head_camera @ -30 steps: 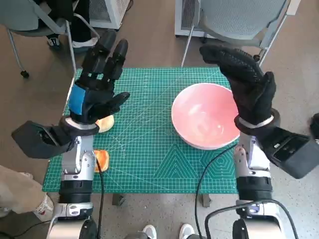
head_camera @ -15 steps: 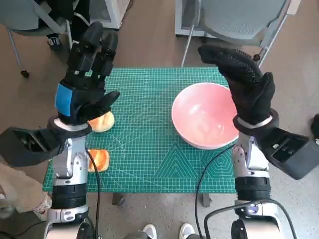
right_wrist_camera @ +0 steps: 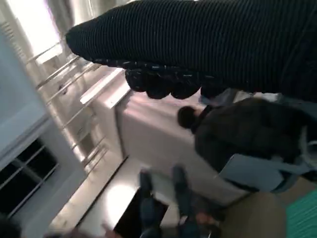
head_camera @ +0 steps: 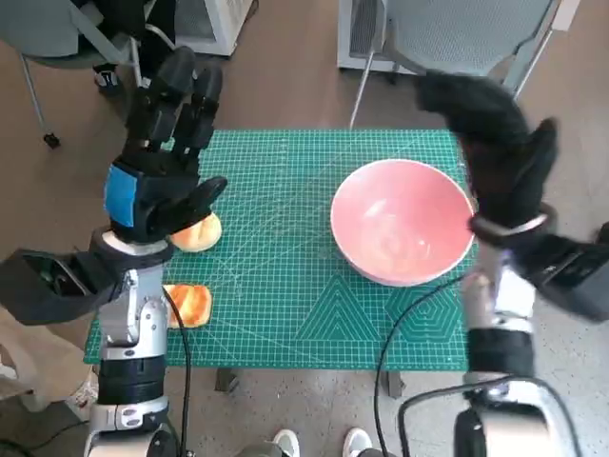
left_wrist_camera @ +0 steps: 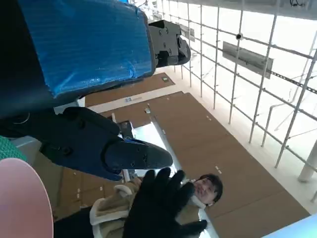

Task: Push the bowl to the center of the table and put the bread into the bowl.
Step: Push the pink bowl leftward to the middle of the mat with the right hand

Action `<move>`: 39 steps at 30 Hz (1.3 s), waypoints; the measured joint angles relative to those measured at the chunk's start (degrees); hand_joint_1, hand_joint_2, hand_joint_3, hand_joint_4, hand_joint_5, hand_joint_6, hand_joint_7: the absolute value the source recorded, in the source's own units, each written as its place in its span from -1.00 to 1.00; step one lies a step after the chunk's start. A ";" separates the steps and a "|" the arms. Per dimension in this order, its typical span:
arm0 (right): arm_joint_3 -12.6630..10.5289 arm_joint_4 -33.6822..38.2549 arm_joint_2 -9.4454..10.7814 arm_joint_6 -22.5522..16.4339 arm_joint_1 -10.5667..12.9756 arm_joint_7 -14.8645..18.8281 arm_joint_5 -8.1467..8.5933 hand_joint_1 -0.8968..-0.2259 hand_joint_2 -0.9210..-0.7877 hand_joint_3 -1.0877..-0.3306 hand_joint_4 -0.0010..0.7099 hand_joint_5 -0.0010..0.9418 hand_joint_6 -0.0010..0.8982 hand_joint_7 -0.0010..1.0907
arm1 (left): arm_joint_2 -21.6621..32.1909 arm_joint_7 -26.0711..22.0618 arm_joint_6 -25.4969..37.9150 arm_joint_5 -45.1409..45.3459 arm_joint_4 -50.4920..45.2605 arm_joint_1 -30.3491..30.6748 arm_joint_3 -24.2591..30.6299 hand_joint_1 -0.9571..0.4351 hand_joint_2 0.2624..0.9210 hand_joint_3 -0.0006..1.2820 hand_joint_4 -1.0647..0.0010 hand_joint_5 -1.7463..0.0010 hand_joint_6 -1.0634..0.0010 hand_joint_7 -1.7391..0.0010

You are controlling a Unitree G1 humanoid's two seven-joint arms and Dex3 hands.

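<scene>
two pieces of bread are seen at the left edge of the green cutting mat (head_camera: pixel 285 286) in the head view: one orange-toned piece (head_camera: pixel 191 305) lies near the front left corner, beside the pale left forearm, and a paler piece (head_camera: pixel 197 232) lies just behind it, partly covered by the left hand (head_camera: pixel 157 181); the left hand is raised above the mat's left side, its blue-taped back turned up, its black fingers (head_camera: pixel 176 90) spread and stretched toward the far edge, nothing being held in it; in the left wrist view the same spread fingers (left_wrist_camera: pixel 124 153) are shown against a bright ceiling, with a person (left_wrist_camera: pixel 205 191) and the gloved right hand (left_wrist_camera: pixel 161 206) beyond; further right, the pink bowl (head_camera: pixel 402 222) stands upright on the right half of the mat, well apart from both pieces of bread, and nothing is seen inside it; at the far right the right hand (head_camera: pixel 495 143) is held above the bowl's far right rim, blurred, its fingers seemingly extended and together, no object in it; whether the glove touches the rim cannot be told; a person (right_wrist_camera: pixel 233 134) is seen in the right wrist view.
</scene>
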 measured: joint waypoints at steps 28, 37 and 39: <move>-2.49 27.36 -7.75 11.90 -5.45 -22.77 -12.50 -0.28 -1.00 -0.49 -0.87 -1.00 -0.85 -0.62 | -0.84 -0.76 -0.51 -0.18 1.99 0.03 -0.09 -0.41 1.00 -0.48 0.93 1.00 1.00 0.60; -3.31 29.11 -7.74 17.19 -4.57 -23.52 -12.90 -0.15 -1.00 -0.57 -0.87 -0.99 -0.71 -0.79 | -0.84 -0.76 -0.77 -0.18 2.52 0.06 -0.05 -0.41 1.00 -0.47 0.93 1.00 1.00 0.60; -3.53 29.33 -7.74 18.51 -4.14 -23.86 -12.94 -0.17 -1.00 -0.54 -0.82 -0.98 -0.66 -0.80 | -0.83 -0.72 -0.77 -0.17 2.52 0.08 -0.05 -0.40 1.00 -0.47 0.93 1.00 1.00 0.60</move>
